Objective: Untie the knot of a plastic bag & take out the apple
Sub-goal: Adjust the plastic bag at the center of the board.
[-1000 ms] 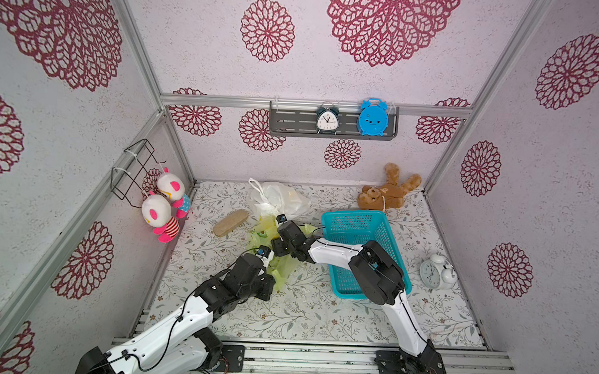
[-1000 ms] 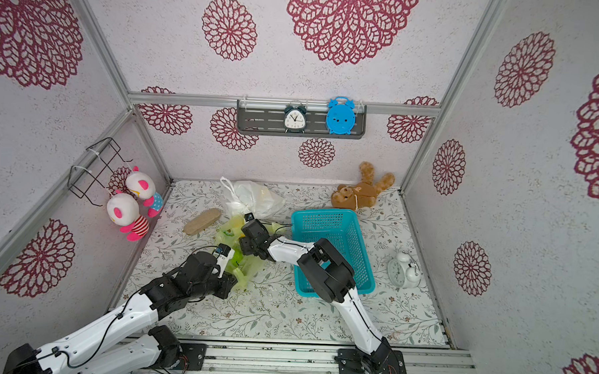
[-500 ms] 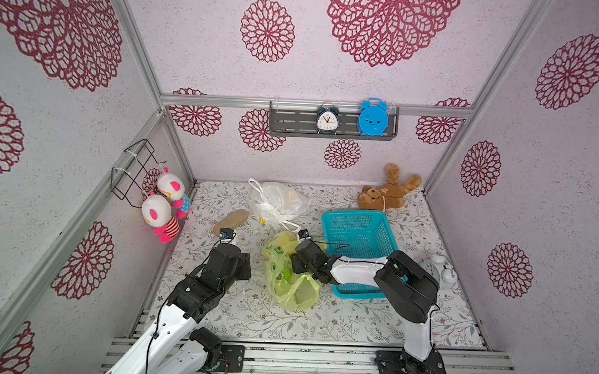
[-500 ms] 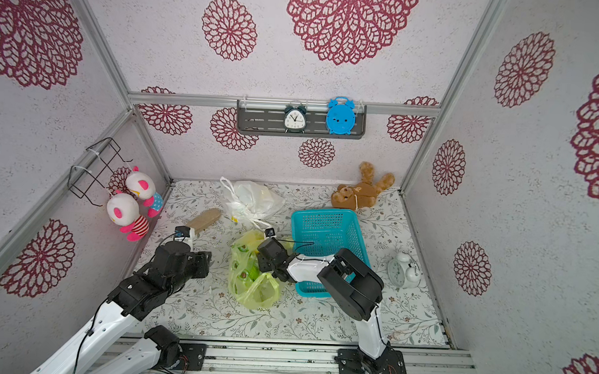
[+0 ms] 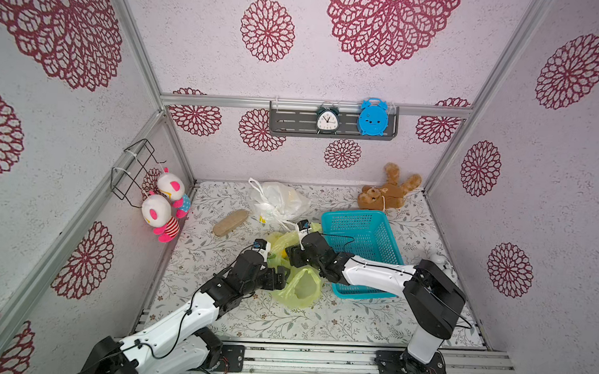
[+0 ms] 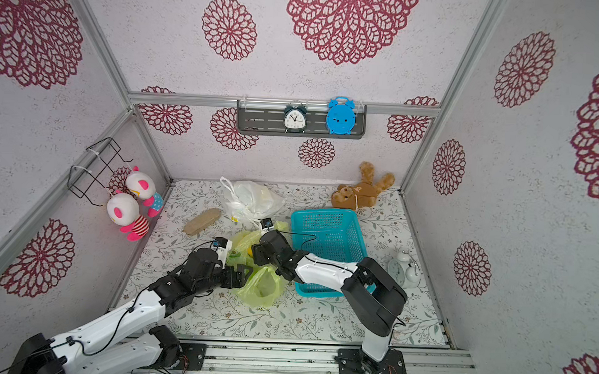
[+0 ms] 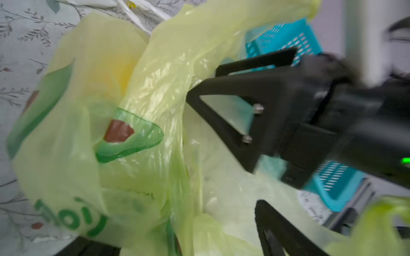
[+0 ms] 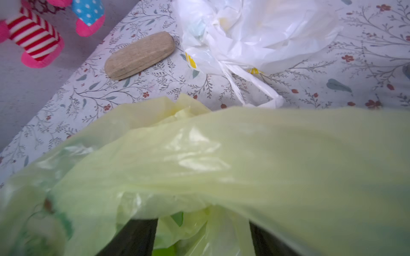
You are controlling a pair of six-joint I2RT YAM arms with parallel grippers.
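In both top views the yellow-green bag (image 5: pixel 300 288) lies slumped on the bench (image 5: pixel 250 317) beside the blue basket (image 5: pixel 358 228). Only the left wrist cam catches its green lettering, which is too smeared to read. The left gripper (image 5: pixel 283 275) is spread wide. The right gripper (image 7: pixel 203 82) is parted too, with film draped over it. Can't make out the apple.

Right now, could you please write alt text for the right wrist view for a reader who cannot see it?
A translucent yellow-green plastic bag fills the near field, draped over the right gripper, whose two dark fingers stand apart. Beyond it on the floral tablecloth lie a crumpled white bag and a tan oblong case.
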